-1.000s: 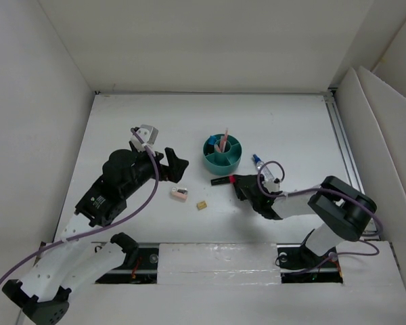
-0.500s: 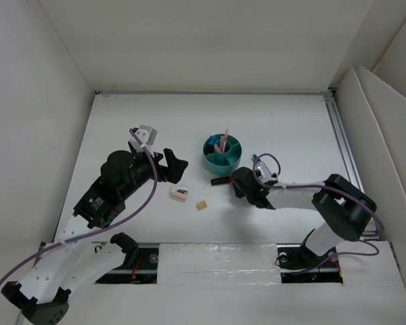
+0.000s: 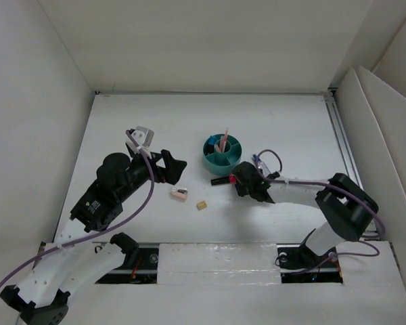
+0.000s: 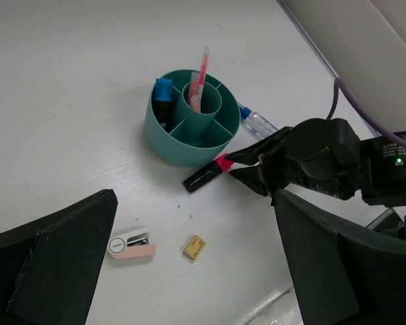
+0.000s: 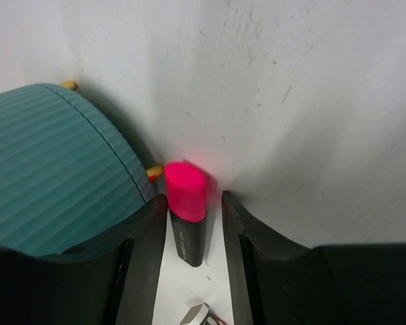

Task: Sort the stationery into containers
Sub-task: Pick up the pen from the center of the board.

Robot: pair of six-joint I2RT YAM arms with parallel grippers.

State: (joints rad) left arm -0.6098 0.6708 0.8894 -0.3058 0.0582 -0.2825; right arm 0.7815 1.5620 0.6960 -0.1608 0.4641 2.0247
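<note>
1. Organizer (image 4: 183, 145): a round teal tub that stands upright on the white table (image 3: 142, 122), at upper centre of the left wrist view. A central cup is ringed by divided compartments.
2. Contents of the organizer: thin pink pens (image 4: 201, 68) stand in the central cup and lean to the upper right. A blue-ended marker (image 4: 164, 91) stands in the outer compartment at the tub's upper left.
3. Location of the pink-ended marker (image 4: 206, 175): it lies on the table just below and right of the organizer, close to its wall. The black barrel runs to the lower left. The pink end points right.
4. State of the right gripper (image 4: 235, 166): the jaws stand part-way apart, with one finger on each side of the marker's pink end. In the right wrist view a sliver of table shows between the barrel and each finger, so the marker is not clamped.
5. State of the left gripper (image 3: 174, 162): the jaws are spread wide and hold nothing. It hangs over the table left of centre in the top view.
6. Location of the stapler (image 4: 132, 245): pale pink and white, it lies flat at lower left of the left wrist view, well apart from the organizer.
7. Location of the tan block (image 4: 194, 246): it lies near the stapler, to its right, not touching it.
8. Location of the clear bottle (image 4: 257, 123): it lies on the table right of the organizer, above the right gripper in the left wrist view.
</note>
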